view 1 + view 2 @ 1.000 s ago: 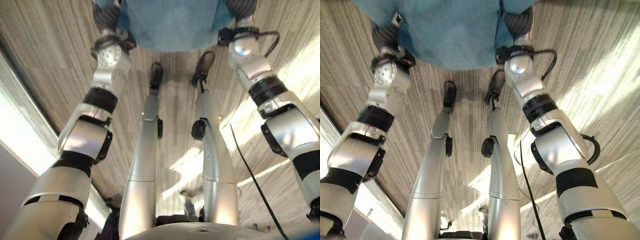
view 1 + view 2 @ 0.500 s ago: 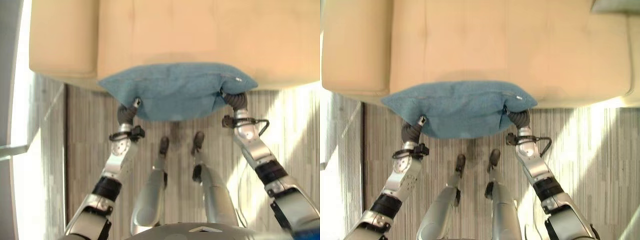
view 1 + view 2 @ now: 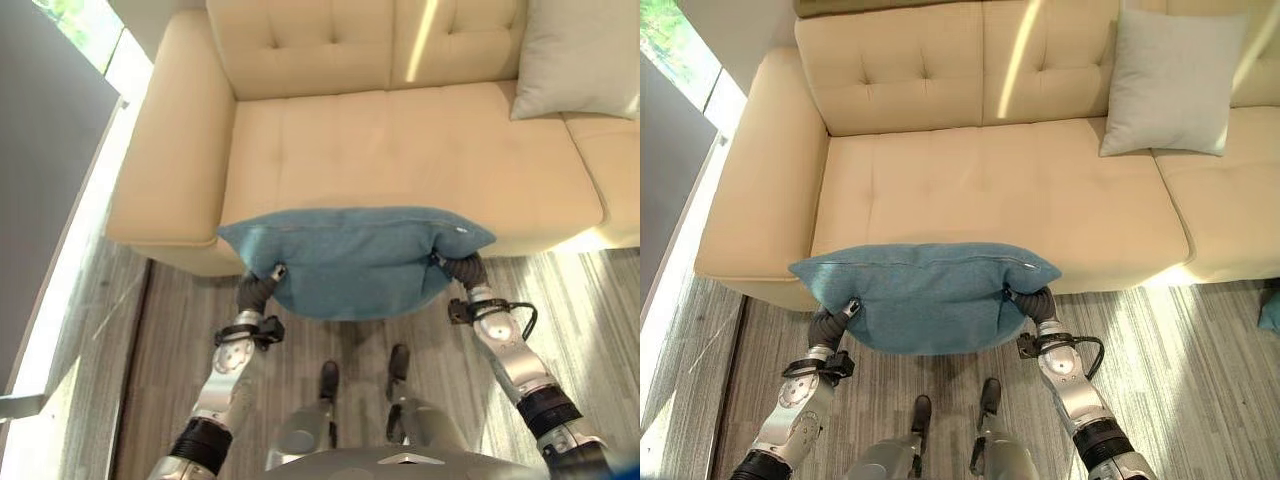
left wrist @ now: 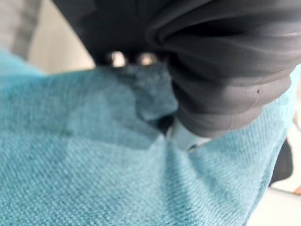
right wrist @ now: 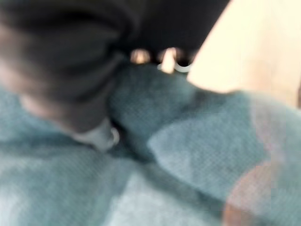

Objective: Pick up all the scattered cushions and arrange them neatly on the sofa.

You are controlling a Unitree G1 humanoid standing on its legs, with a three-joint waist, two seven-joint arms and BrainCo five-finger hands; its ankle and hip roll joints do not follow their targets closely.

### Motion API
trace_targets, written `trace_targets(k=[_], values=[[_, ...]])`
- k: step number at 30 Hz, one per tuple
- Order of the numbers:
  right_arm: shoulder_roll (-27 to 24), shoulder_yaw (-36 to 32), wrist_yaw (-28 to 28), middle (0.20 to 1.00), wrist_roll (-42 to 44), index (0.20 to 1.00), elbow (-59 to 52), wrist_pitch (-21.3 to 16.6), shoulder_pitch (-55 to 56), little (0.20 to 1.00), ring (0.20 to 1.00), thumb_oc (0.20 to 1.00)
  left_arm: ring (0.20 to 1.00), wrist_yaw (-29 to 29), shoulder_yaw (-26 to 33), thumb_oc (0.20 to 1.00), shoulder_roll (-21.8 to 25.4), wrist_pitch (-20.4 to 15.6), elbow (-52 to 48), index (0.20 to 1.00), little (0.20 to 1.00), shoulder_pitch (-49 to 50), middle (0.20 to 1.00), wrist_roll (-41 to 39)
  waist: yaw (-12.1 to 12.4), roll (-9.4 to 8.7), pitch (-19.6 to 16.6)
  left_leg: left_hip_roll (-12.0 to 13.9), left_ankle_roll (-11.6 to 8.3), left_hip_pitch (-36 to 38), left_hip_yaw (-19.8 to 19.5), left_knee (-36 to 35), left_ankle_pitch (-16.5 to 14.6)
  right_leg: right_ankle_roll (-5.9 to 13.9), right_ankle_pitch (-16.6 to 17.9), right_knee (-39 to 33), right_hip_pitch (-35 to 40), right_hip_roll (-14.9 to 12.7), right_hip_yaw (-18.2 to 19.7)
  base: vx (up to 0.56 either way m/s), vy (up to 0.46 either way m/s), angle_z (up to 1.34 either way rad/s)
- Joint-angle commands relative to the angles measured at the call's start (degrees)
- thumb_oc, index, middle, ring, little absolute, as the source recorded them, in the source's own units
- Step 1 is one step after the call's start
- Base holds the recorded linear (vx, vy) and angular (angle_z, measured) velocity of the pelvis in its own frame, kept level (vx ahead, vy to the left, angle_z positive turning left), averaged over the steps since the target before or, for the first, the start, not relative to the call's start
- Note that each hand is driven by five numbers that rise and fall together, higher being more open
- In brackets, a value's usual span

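Note:
A blue cushion [image 3: 355, 260] hangs flat in front of me, its far edge over the front of the cream sofa [image 3: 400, 140]. My left hand [image 3: 258, 290] grips its left end and my right hand [image 3: 462, 270] its right end, both from below. In the left wrist view the thumb [image 4: 183, 136] digs into the blue cloth [image 4: 94, 165], which bunches round it. The right wrist view shows that hand's thumb [image 5: 99, 136] pressed into the cushion [image 5: 188, 155] the same way. A light grey cushion [image 3: 1170, 80] leans upright against the sofa's back at the right.
The sofa's left armrest [image 3: 755, 200] is wide and padded, and its seat in front of me is bare. A wall and window [image 3: 60, 60] run along the left. A teal thing [image 3: 1270, 310] lies on the striped floor at the far right edge.
The camera has tipped up from the floor to the sofa, so the whole picture has shifted. The blue cushion stays held in both hands throughout.

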Motion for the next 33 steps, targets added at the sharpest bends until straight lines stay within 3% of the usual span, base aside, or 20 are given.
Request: trace_targets(k=[1, 3, 5, 12, 13, 15, 17, 19, 22, 25, 28, 29, 31, 33], values=[[-0.22, -3.15, -1.66, 0.200, 0.73, 0.200, -7.53, -4.95, -2.07, 0.200, 0.200, 0.200, 0.200, -1.19, -0.57, 0.200, 2.70, -4.63, -4.02, 0.200, 0.200, -5.68, 0.200, 2.80, 0.35, -2.32, -2.90, 3.01, -5.29, -3.70, -3.21, 6.17, 0.49, 5.39, -6.75, 2.61, 6.83, -4.06, -3.38, 0.20, -0.128, 0.97], [-0.37, -2.80, -0.97, 0.200, 1.38, 0.200, -7.93, -4.76, -2.30, 0.200, 0.200, 0.200, 0.200, -0.95, 0.18, 0.200, 2.61, -4.18, -5.30, 0.200, 0.200, -4.81, 0.200, 2.93, 0.78, -3.50, -3.55, 0.50, -3.41, -4.65, -3.77, 6.62, -2.37, 5.64, -6.12, 0.93, 8.20, -4.26, -2.77, 0.18, 0.019, 0.26], [-0.28, -3.36, -1.26, 0.200, 1.42, 0.200, -8.02, -4.27, -1.98, 0.200, 0.200, 0.200, 0.200, -1.05, 0.58, 0.200, 2.75, -3.06, -5.33, 0.200, 0.200, -4.24, 0.200, 3.76, 1.48, -3.90, -4.17, -3.14, -1.69, -7.16, -0.33, 5.64, -2.28, 5.72, -6.05, 0.64, 8.94, -3.77, -1.74, 0.16, 0.136, -0.13], [2.47, -3.24, 0.21, 0.200, 0.42, 0.200, -8.63, -3.78, -2.63, 0.200, 0.200, 0.200, 0.200, -2.23, 2.00, 0.200, 4.39, -2.66, -8.64, 0.200, 0.200, -2.08, 0.200, 4.61, 3.56, -4.24, -4.36, -4.31, 1.21, -4.92, -0.81, 7.05, -4.57, 7.16, -7.43, 10.08, 7.13, -4.92, 1.70, 0.10, 0.166, -0.52], [3.16, -2.49, 1.20, 0.200, 0.40, 0.200, -8.91, -3.69, -3.08, 0.200, 0.200, 0.200, 0.200, -2.60, 2.36, 0.200, 5.51, -2.53, -9.30, 0.200, 0.200, -0.78, 0.200, 4.91, 3.69, -3.54, -3.57, -4.01, 2.48, -3.28, -0.14, 7.28, -5.16, 8.50, -5.73, 16.34, 4.89, -6.25, 2.43, 0.07, 0.176, -0.80], [3.99, -1.67, 1.61, 0.200, 0.30, 0.200, -9.07, -3.60, -3.43, 0.200, 0.200, 0.200, 0.200, -2.54, 2.67, 0.200, 6.47, -2.31, -9.43, 0.200, 0.200, -0.45, 0.200, 5.40, 3.74, -2.49, -2.81, -3.48, 3.72, -2.07, 0.25, 7.64, -5.89, 9.05, -4.47, 22.79, 1.76, -6.86, 2.63, 0.08, 0.200, -0.60], [4.64, -1.31, 2.25, 0.200, 0.60, 0.200, -9.02, -3.49, -3.32, 0.200, 0.200, 0.200, 0.200, -2.33, 3.41, 0.200, 6.57, -2.27, -9.76, 0.200, 0.200, 0.08, 0.200, 5.58, 3.90, -2.07, -2.58, -3.15, 4.14, -0.31, 0.64, 7.43, -6.90, 8.29, -4.83, 22.18, 0.31, -7.83, 1.27, 0.13, 0.089, -0.43], [4.79, -0.62, 2.33, 0.200, 0.40, 0.200, -8.88, -3.40, -3.79, 0.200, 0.200, 0.200, 0.200, -2.29, 3.92, 0.200, 6.40, -2.31, -10.21, 0.200, 0.200, 0.91, 0.200, 5.51, 4.00, -1.93, -2.86, -2.57, 4.11, 1.43, 0.80, 6.33, -7.46, 7.54, -4.95, 17.45, 0.07, -8.16, 0.12, 0.20, -0.014, -0.30], [4.57, 0.29, 2.82, 0.200, 1.21, 0.200, -8.71, -3.27, -5.01, 0.200, 0.200, 0.200, 0.200, -2.25, 4.50, 0.200, 6.36, -2.12, -9.96, 0.200, 0.200, 1.23, 0.200, 5.53, 4.10, -2.25, -3.09, -1.41, 3.30, 3.78, 1.65, 4.29, -8.14, 8.05, -1.85, 8.18, -1.81, -8.53, -1.91, 0.26, -0.078, -0.09], [4.20, 0.43, 2.88, 0.200, 1.25, 0.200, -8.29, -2.98, -5.04, 0.200, 0.200, 0.200, 0.200, -2.24, 4.62, 0.200, 6.25, -2.28, -9.47, 0.200, 0.200, 1.01, 0.200, 5.91, 3.97, -3.26, -3.32, -0.72, 2.36, 5.63, 0.62, 3.22, -9.14, 8.59, -0.35, 4.86, -1.74, -8.48, -1.85, 0.31, -0.103, -0.02], [3.48, 0.11, 1.93, 0.200, 1.21, 0.200, -7.98, -3.21, -4.64, 0.200, 0.200, 0.200, 0.200, -2.08, 3.74, 0.200, 5.62, -2.64, -9.01, 0.200, 0.200, 0.43, 0.200, 5.68, 3.31, -4.07, -4.49, 2.70, 0.06, 6.63, -0.99, 2.92, -9.45, 7.88, -0.87, 5.13, -0.58, -6.94, -2.92, 0.32, -0.192, 0.46], [3.06, -0.59, 0.94, 0.200, 1.82, 0.200, -8.21, -3.56, -4.16, 0.200, 0.200, 0.200, 0.200, -1.65, 2.73, 0.200, 5.24, -2.50, -8.13, 0.200, 0.200, -1.01, 0.200, 5.67, 3.03, -4.25, -3.92, 5.45, -2.43, 3.75, -1.05, 6.56, -6.70, 6.96, -2.26, 5.49, 0.68, -6.04, -4.69, 0.25, -0.274, 0.74], [2.06, -0.50, 0.15, 0.200, 2.32, 0.200, -8.10, -3.89, -4.79, 0.200, 0.200, 0.200, 0.200, -1.57, 2.06, 0.200, 5.27, -2.71, -8.50, 0.200, 0.200, -1.87, 0.200, 5.33, 2.87, -4.99, -3.27, 7.57, -2.88, 0.67, -1.24, 12.01, -3.96, 5.70, -3.58, 4.44, 3.21, -4.75, -6.91, 0.26, -0.243, 0.90], [1.87, -0.59, 0.02, 0.200, 2.48, 0.200, -7.60, -3.48, -4.82, 0.200, 0.200, 0.200, 0.200, -1.51, 2.39, 0.200, 5.07, -2.64, -8.68, 0.200, 0.200, -2.14, 0.200, 4.67, 3.26, -5.59, -3.07, 7.04, -2.16, -0.69, -0.46, 13.29, -4.09, 5.24, -4.59, 3.79, 4.64, -4.39, -6.67, 0.30, -0.077, 0.48]])
